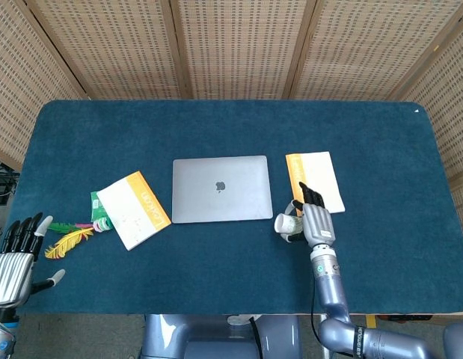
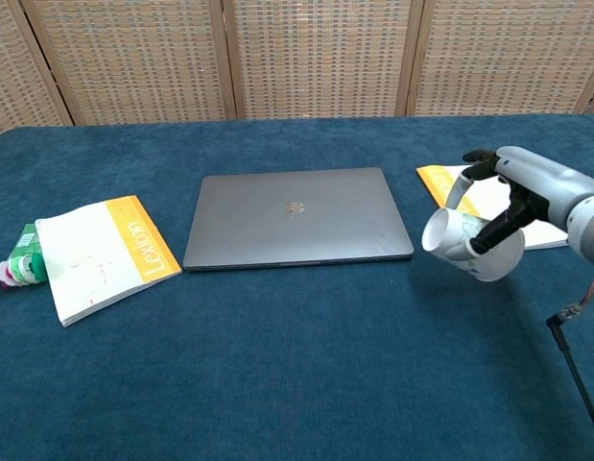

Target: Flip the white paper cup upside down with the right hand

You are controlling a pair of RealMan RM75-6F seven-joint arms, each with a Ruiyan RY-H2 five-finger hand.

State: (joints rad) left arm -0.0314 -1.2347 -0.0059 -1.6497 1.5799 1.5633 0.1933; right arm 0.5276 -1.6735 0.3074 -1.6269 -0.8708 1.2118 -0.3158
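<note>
My right hand (image 2: 512, 197) holds the white paper cup (image 2: 458, 242) off the blue table, tilted on its side with its base turned left and slightly toward the camera. In the head view the cup (image 1: 286, 224) pokes out to the left of the right hand (image 1: 315, 222), just right of the laptop's front corner. A finger reaches over the top of the cup and the thumb lies across its near side. My left hand (image 1: 14, 258) hangs at the table's near left corner, fingers spread, holding nothing.
A shut grey laptop (image 1: 221, 188) lies mid-table. An orange-and-white booklet (image 1: 315, 179) lies behind the right hand; another (image 1: 134, 209) lies left of the laptop, next to a green item (image 1: 100, 212) and coloured feathers (image 1: 69, 237). Wicker screens stand behind the table.
</note>
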